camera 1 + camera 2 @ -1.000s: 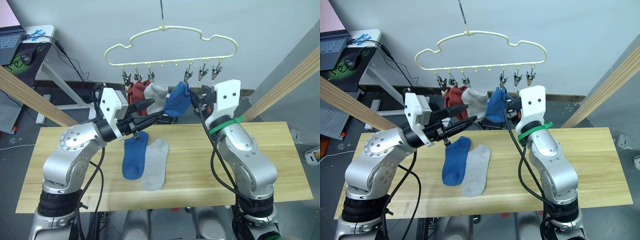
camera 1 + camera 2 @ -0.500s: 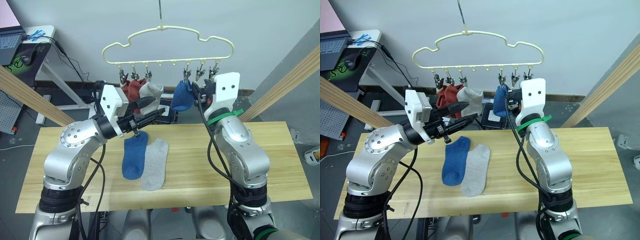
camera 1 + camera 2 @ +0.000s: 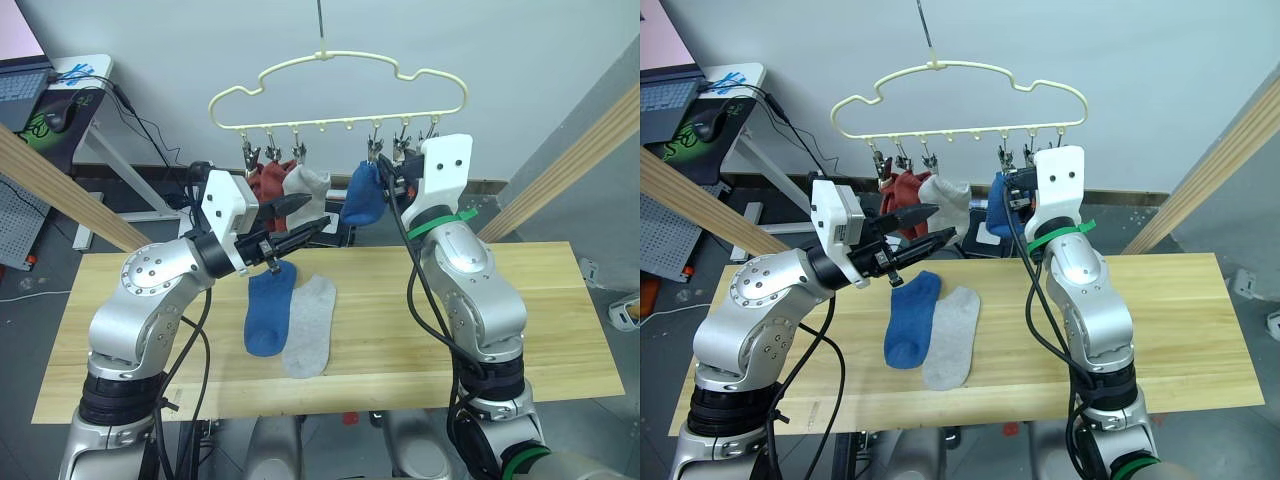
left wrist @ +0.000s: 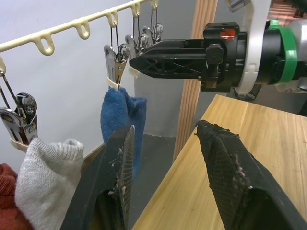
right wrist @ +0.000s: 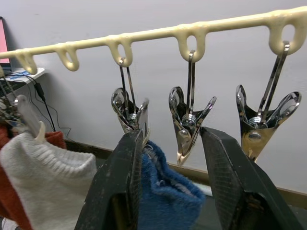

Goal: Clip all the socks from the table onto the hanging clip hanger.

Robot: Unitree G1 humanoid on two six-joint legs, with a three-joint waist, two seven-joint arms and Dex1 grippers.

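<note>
Our left gripper (image 4: 165, 158) and right gripper (image 5: 170, 163) are both released, near the clip hanger (image 3: 340, 75). Below it, the blue sock (image 3: 270, 312) looks light and limp; we would pinch its cuff.

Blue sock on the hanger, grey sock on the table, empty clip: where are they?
hanging blue sock (image 3: 360, 198), left eye view, middle of its body
grey sock on the table (image 3: 310, 330), left eye view, its middle
empty clip (image 5: 188, 125), right wrist view, its metal body

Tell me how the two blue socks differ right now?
One blue sock hangs from a clip on the hanger, bunched and off the table. The other blue sock lies flat on the table beside a grey sock, unclipped. Both look the same blue, short knit.
</note>
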